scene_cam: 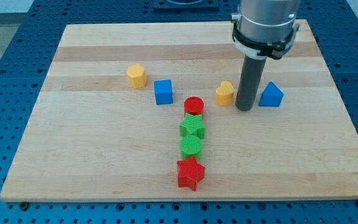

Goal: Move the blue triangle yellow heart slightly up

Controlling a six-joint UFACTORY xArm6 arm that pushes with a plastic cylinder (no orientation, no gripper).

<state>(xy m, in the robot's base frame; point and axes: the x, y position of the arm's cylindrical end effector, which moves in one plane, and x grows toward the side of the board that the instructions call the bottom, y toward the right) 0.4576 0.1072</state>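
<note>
**A:** Where do I stand? My tip (245, 109) rests on the pale wooden surface (92, 162), in the gap between the yellow heart-shaped block (225, 93) on the view's left and the blue triangular block (271, 95) on the view's right. It sits just beside both; whether it touches either I cannot tell.

**B:** And a pincer, wide or narrow?

**A:** There is none on this arm, only the dark rod, so nothing is held. Both task blocks lie in the upper right part of the surface, roughly level with each other.

**B:** Then the risk is plain. From between them, a straight push toward the view's top would likely slide through the gap and move neither.

**A:** I think so too. I would need to come round below each block. Swinging sideways from here could knock the heart toward the view's left or the triangle toward the right.

**B:** An off-centre push might also spin the triangle instead of carrying it up.

**A:** And "slightly" matters: too long a stroke overshoots. The red round block (194, 105), heading a column of other blocks, sits near the heart's lower left, so a careless approach there could disturb it.
</note>
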